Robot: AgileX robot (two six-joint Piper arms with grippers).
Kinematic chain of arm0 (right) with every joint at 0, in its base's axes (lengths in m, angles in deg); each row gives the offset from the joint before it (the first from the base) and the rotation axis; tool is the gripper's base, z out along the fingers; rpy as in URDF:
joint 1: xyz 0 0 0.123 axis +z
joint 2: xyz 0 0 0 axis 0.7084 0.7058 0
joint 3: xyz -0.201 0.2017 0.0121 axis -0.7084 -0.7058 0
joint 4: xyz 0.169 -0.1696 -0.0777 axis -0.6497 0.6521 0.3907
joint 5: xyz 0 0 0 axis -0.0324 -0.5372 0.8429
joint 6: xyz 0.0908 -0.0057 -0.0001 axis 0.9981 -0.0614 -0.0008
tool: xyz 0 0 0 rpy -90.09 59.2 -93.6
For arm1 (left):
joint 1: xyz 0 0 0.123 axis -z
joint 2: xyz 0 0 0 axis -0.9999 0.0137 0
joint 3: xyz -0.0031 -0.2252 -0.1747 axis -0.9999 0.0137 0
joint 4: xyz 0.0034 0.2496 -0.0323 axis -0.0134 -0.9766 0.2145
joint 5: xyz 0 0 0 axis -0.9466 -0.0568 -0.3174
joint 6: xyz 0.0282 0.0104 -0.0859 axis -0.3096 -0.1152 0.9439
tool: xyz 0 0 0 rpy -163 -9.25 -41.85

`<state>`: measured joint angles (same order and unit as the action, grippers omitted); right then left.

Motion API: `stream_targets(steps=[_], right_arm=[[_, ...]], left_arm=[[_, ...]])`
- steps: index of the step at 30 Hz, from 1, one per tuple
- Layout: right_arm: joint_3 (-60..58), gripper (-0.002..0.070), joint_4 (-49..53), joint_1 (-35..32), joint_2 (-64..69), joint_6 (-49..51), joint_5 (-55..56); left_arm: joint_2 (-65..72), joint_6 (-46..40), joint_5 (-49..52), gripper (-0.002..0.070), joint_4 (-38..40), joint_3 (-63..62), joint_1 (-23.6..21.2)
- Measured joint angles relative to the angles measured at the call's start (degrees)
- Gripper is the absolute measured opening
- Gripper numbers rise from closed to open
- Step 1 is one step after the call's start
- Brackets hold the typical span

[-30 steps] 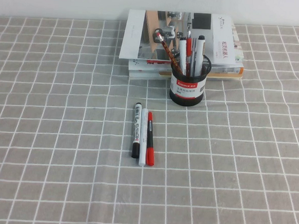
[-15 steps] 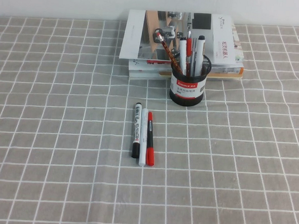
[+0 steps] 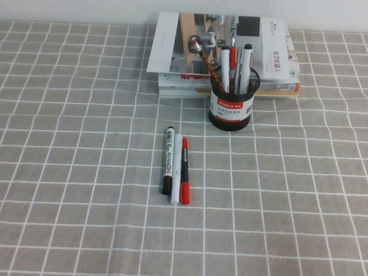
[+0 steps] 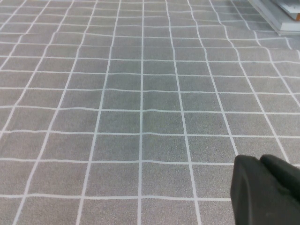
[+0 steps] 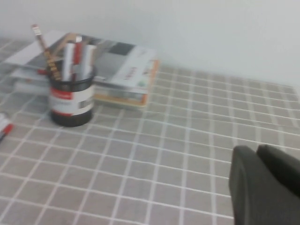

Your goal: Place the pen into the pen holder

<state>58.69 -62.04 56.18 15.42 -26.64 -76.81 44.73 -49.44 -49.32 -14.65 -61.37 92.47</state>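
Observation:
The pen holder (image 3: 230, 103), a black mesh cup with a white and red label, stands at the back centre of the checked cloth. The pen (image 3: 206, 62), a thin red stick with a pale tip, leans out of the cup to the left among other pens. Both show in the right wrist view, the holder (image 5: 71, 99) and the pen (image 5: 45, 49). Neither gripper shows in the high view. My left gripper (image 4: 260, 160) is shut and empty above bare cloth. My right gripper (image 5: 257, 150) is shut and empty, well away from the holder.
A black marker (image 3: 168, 160), a white pen (image 3: 176, 169) and a red-capped marker (image 3: 185, 170) lie side by side in front of the holder. A stack of books (image 3: 177, 50) lies right behind the holder by the wall.

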Motion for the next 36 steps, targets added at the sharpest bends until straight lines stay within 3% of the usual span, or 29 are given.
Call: stream_targets(steps=[4,8,19,27,36], right_arm=[[-0.4,-0.0013,0.0,-6.9,-4.8,0.0,-2.0],[-4.5,-0.0013,-3.0,-11.9,-6.4,0.0,3.1],[-25.0,-0.0012,-7.0,-12.0,-7.8,0.0,24.5],[-26.8,-0.0013,-9.1,-7.1,-10.5,0.0,16.2],[-26.9,-0.0013,-9.2,-7.0,-10.5,0.0,9.3]], left_arm=[[0.0,0.0,0.0,-0.0004,0.0,0.0,0.0],[0.0,0.0,0.0,-0.0004,0.0,0.0,0.0],[0.0,0.0,0.0,-0.0004,0.0,0.0,0.0],[0.0,0.0,0.0,-0.0004,0.0,0.0,0.0],[0.0,0.0,0.0,-0.0004,0.0,0.0,0.0]])
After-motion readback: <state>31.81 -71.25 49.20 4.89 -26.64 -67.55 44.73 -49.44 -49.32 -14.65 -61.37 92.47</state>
